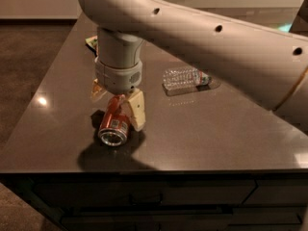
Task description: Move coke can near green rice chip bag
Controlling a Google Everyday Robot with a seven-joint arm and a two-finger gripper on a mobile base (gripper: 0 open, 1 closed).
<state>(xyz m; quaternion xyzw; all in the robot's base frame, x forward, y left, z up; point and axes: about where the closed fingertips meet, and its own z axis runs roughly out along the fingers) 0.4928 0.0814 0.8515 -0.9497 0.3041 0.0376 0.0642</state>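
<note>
The coke can (114, 123) lies on its side on the dark table (216, 129), near the front left, with its silver end facing me. My gripper (118, 102) is right over the can, open, with one cream finger (136, 110) at the can's right side and the other finger (98, 88) at its back left. The can rests on the table between them. The green rice chip bag (91, 42) is at the back left of the table, mostly hidden behind my wrist; only a small green and yellow corner shows.
A clear plastic water bottle (185, 77) lies on its side to the right of the can, at mid table. My large grey arm (216, 42) spans the upper right. The table's front edge (154, 170) is close below the can.
</note>
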